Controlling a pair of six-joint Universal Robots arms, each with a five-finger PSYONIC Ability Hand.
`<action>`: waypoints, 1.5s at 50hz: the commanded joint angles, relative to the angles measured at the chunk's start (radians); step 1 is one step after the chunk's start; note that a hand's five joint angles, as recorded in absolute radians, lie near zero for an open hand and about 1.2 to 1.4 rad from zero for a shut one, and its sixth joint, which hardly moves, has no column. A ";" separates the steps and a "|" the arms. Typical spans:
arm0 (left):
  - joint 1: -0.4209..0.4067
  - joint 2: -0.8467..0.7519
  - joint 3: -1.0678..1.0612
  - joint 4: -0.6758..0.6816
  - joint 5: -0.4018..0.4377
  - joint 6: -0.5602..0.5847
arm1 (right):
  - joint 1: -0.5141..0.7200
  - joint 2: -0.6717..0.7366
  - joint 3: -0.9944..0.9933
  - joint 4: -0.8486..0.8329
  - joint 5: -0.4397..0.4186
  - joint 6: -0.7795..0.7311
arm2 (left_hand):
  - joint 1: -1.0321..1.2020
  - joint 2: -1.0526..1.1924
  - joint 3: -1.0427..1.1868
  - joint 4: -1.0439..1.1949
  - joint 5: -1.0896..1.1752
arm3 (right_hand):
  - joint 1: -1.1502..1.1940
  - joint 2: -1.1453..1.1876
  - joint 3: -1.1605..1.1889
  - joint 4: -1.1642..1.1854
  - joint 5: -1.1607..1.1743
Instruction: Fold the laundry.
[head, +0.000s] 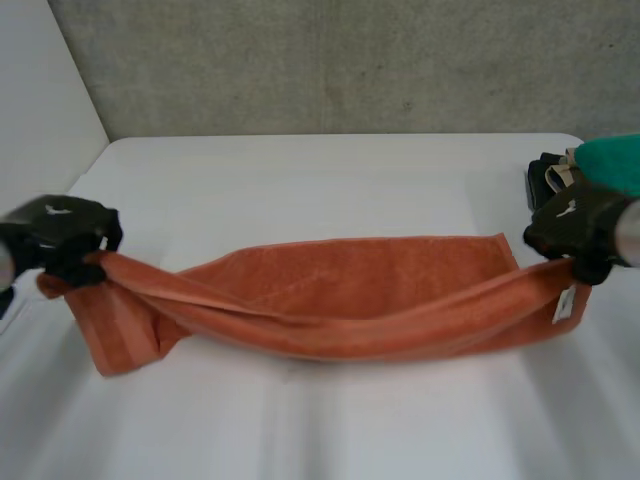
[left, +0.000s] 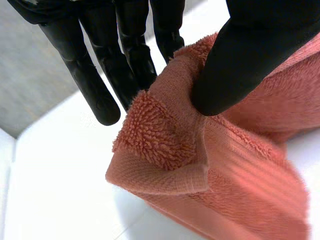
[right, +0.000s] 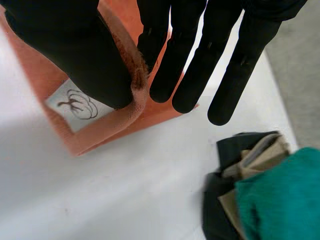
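An orange towel (head: 340, 290) hangs stretched between my two hands over the white table (head: 300, 180), sagging in the middle. My left hand (head: 65, 235) pinches the towel's left end; in the left wrist view the thumb (left: 240, 60) presses the terry cloth (left: 165, 140) against the straight fingers (left: 100, 85). My right hand (head: 575, 235) holds the towel's right end. In the right wrist view its thumb (right: 75, 55) clamps the towel's hem (right: 132, 100) against the fingers (right: 195, 65), beside a white label (right: 77, 105).
A pile of other laundry, teal on top (head: 615, 160) with dark and beige pieces (right: 250, 165) beneath, lies at the table's right edge, close behind my right hand. A grey wall (head: 340, 60) stands behind the table.
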 joint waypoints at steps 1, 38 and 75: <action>-0.126 -0.303 0.309 0.070 -0.158 0.052 | 0.094 0.239 -0.248 -0.138 0.102 0.113 | 0.249 0.198 0.202 0.193 0.237 | 0.273 0.223 0.212 0.201 0.237; -0.140 -0.329 0.131 0.770 -0.152 -0.256 | 0.093 0.238 -0.055 -0.926 0.005 0.433 | 0.249 0.198 0.202 0.193 0.237 | 0.273 0.223 0.212 0.201 0.237; -0.030 -0.040 -0.206 0.026 0.086 0.352 | -0.044 -0.004 0.300 -0.357 0.034 -0.008 | 0.249 0.198 0.202 0.193 0.237 | 0.273 0.223 0.212 0.201 0.237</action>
